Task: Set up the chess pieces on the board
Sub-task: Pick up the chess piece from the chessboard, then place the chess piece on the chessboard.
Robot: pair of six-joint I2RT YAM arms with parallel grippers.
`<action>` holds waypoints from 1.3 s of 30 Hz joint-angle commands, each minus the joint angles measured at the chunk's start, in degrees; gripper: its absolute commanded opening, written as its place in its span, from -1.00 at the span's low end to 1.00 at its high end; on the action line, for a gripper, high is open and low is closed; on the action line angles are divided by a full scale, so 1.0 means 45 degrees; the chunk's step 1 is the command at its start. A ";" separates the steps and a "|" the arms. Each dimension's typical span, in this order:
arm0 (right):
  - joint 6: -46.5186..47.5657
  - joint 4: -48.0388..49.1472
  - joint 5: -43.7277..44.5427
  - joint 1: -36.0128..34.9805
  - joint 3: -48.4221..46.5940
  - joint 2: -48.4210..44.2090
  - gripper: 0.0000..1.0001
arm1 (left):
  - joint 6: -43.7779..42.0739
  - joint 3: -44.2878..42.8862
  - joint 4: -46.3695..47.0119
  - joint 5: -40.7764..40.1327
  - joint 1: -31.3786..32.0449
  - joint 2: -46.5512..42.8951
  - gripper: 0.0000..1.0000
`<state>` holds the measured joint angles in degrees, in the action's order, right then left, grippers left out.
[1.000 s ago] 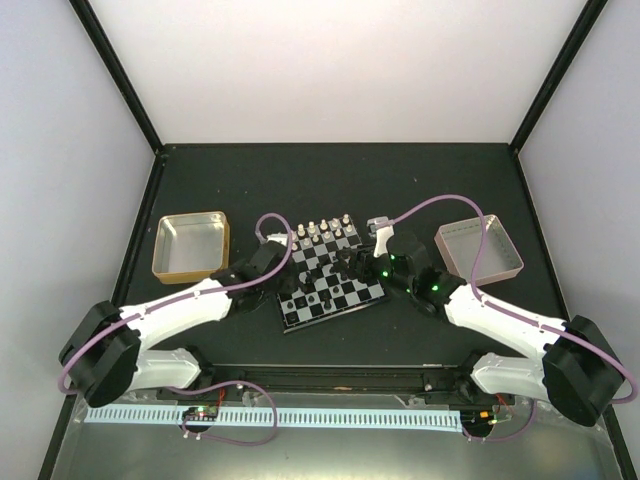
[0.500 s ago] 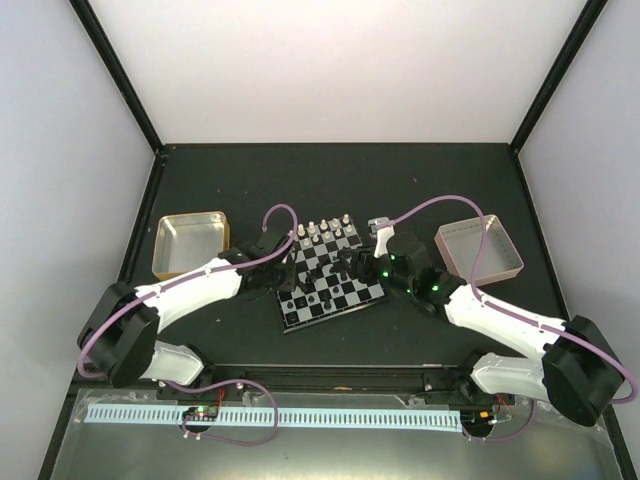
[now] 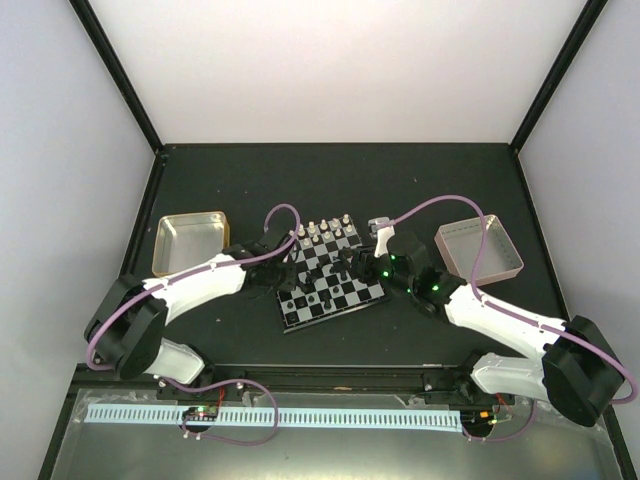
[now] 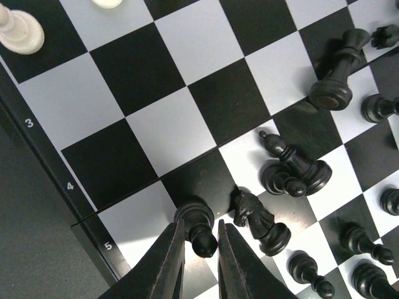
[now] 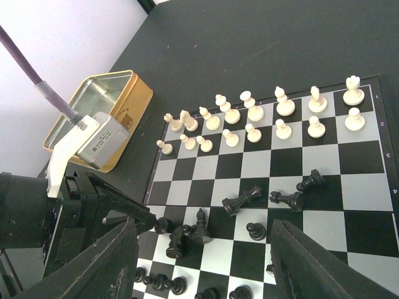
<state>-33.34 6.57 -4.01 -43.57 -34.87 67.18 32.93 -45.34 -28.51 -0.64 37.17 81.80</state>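
A small chessboard (image 3: 345, 291) is shown at the middle of a dark surface (image 3: 400, 180), partly set.
The left tool (image 4: 201, 227) is closed narrowly on a black pawn (image 4: 193, 213) at the board's edge, beside a black knight (image 4: 259, 221). The right tool (image 5: 204, 227) is held wide above the board, nothing gripped. White pieces (image 5: 262, 118) are lined in two rows; several black pieces (image 5: 242, 201) are toppled.

My black table (image 3: 330, 180) carries the chessboard (image 3: 322, 262) at its middle, a gold tin (image 3: 190, 245) on the left and a pink tray (image 3: 478, 248) on the right.
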 commanded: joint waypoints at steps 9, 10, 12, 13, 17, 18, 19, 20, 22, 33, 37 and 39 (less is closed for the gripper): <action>0.0199 -0.0024 0.0061 0.0134 0.0157 -0.0297 0.15 | -0.0349 -0.0699 -0.0599 -0.0174 -0.0103 0.0096 -0.91; 0.0197 -0.0025 0.0087 0.0137 0.0170 -0.0364 0.15 | -0.0330 -0.0660 -0.0759 -0.0241 -0.0104 -0.0120 -0.93; 0.0193 0.0037 0.0124 0.0148 0.0190 -0.0430 0.15 | -0.0349 -0.0586 -0.1009 -0.0320 -0.0103 -0.0660 -0.95; 0.0192 0.0053 0.0146 0.0136 0.0191 -0.0454 0.15 | -0.0390 -0.0585 -0.1142 -0.0335 -0.0101 -0.0929 -0.95; 0.0109 0.0132 0.0165 0.0142 0.0165 -0.0436 0.15 | -0.0533 -0.0859 -0.1800 -0.0071 -0.0078 -0.1778 -0.95; 0.0074 0.0158 0.0163 0.0148 0.0180 -0.0436 0.15 | -0.0580 -0.0920 -0.1929 0.0075 -0.0066 -0.2141 -0.95; 0.0052 0.0161 0.0178 0.0158 0.0190 -0.0463 0.15 | -0.0628 -0.0964 -0.1987 0.0264 -0.0055 -0.2401 -0.95; 0.0015 0.0161 0.0239 0.0152 0.0205 -0.0481 0.14 | -0.0663 -0.0987 -0.2021 0.0456 0.0007 -0.2636 -0.95; -0.0119 0.0114 0.0464 0.0152 0.0246 -0.0545 0.14 | -0.0732 -0.1049 -0.2100 0.0706 0.0211 -0.2978 -0.94; -0.2331 -0.1082 0.3283 0.0781 0.0891 -0.0518 0.15 | 0.0230 -0.1407 -0.2174 0.0036 0.3262 -0.2323 -0.94; -0.2986 -0.0919 0.3072 0.1268 0.1358 -0.0496 0.15 | 0.0271 -0.1290 -0.1896 0.0157 0.3674 -0.1651 -0.93; -0.3127 -0.0777 0.2908 0.1381 0.1532 -0.0483 0.15 | 0.0246 -0.1274 -0.1730 0.0208 0.3740 -0.1283 -0.92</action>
<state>-43.70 2.90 7.40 -38.63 -29.47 65.19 33.19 -49.39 -37.45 0.08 53.15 73.06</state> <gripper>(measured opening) 0.575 0.076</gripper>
